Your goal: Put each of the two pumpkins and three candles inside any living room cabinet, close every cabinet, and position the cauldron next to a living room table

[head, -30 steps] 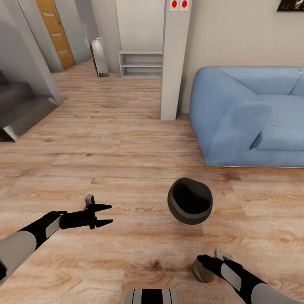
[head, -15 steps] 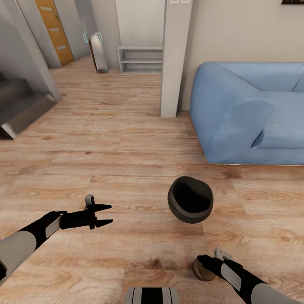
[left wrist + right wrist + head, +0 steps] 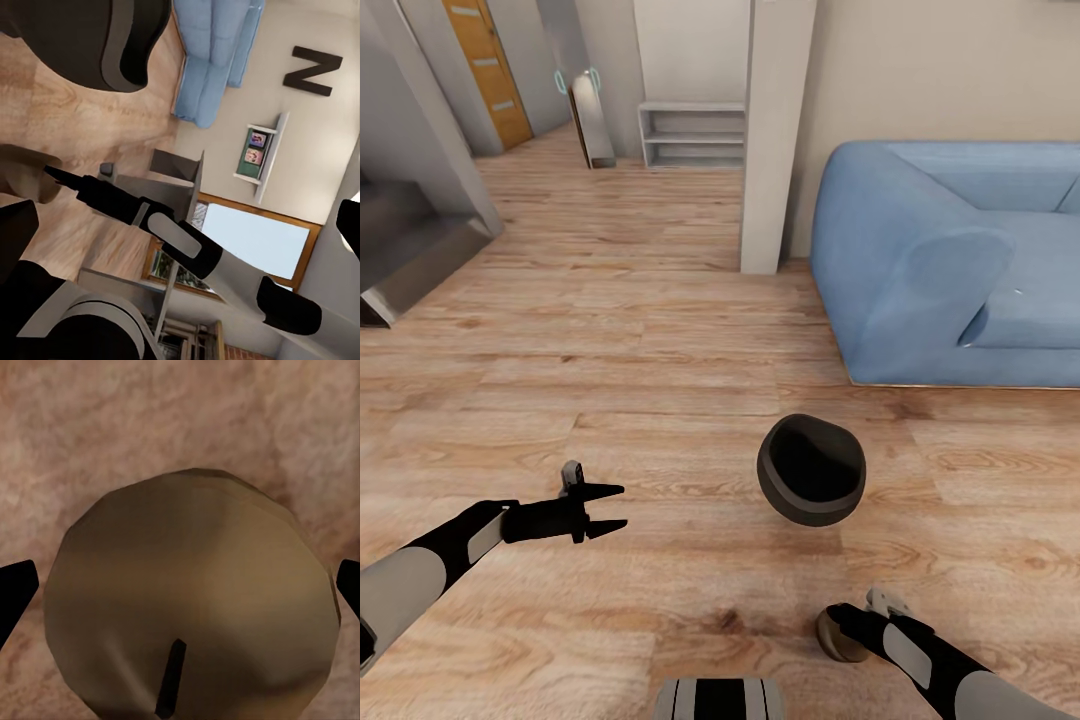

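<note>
the wooden floor [image 3: 610, 340] filled most of the head view, with a blue sofa [image 3: 950, 270] against the wall on the right and a pale pillar [image 3: 775, 130] just beside its near arm. further back stood a low grey shelf unit [image 3: 692, 135], and an orange door [image 3: 485, 70] showed at the far left.

the cauldron [image 3: 811, 470], a round black pot, appeared in front of the sofa with its wide mouth turned up toward the camera; the inside was dark and nothing could be made out in it. whether it rested on the floor could not be told.

the left gripper [image 3: 610, 507] hung over the floor well to the left of the cauldron, its two dark fingers [image 3: 600, 491] spread a little apart with nothing between them.

the right gripper [image 3: 838, 628] was low by the robot's base, open around a candle [image 3: 834, 637], a stubby tan cylinder near the floor. in the right wrist view the candle [image 3: 187, 600] sat between the two black fingers [image 3: 15, 592], its dark wick showing, with floor grain behind it.

compared with a second before, the sofa, pillar and shelf unit sat slightly differently in the picture, so the camera had shifted; the arms kept the same places in the head view.
</note>
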Available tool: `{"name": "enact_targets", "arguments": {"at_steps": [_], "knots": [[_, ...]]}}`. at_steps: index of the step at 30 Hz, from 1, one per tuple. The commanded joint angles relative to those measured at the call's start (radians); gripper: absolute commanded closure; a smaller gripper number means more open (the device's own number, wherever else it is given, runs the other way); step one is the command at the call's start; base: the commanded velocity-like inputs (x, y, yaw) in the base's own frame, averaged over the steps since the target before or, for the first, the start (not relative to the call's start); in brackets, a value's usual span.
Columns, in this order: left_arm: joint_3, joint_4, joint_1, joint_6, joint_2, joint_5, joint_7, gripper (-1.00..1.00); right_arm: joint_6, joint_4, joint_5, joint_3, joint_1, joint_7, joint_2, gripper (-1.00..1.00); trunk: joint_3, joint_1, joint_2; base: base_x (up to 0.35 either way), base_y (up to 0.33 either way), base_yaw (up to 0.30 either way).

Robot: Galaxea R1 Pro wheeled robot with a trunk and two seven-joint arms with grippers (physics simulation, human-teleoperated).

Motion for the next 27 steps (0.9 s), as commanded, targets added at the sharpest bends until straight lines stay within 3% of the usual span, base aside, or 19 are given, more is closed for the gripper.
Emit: {"name": "enact_targets", "arguments": {"at_steps": [1, 3, 4, 27], "knots": [[-0.006, -0.001, -0.001, 0.010, 0.001, 0.004, -0.005, -1.00, 0.003, -0.002, -0.004, 0.004, 0.000, -0.001, -0.001, -1.00, -0.001, 0.000, 0.000, 0.000, 0.000, 0.000], [-0.006, 0.000, -0.001, 0.010, 0.001, 0.004, -0.005, -1.00, 0.004, -0.002, -0.004, 0.004, 0.000, -0.001, -0.001, -1.00, -0.001, 0.000, 0.000, 0.000, 0.000, 0.000], [-0.006, 0.000, -0.001, 0.010, 0.001, 0.004, -0.005, -1.00, 0.004, -0.002, -0.004, 0.004, 0.000, -0.001, -0.001, 1.00, -0.001, 0.000, 0.000, 0.000, 0.000, 0.000], [-0.005, 0.000, -0.001, 0.013, 0.001, 0.004, -0.006, -1.00, 0.006, -0.002, -0.004, 0.004, 0.000, 0.001, -0.001, 1.00, -0.001, 0.000, 0.000, 0.000, 0.000, 0.000]]}}
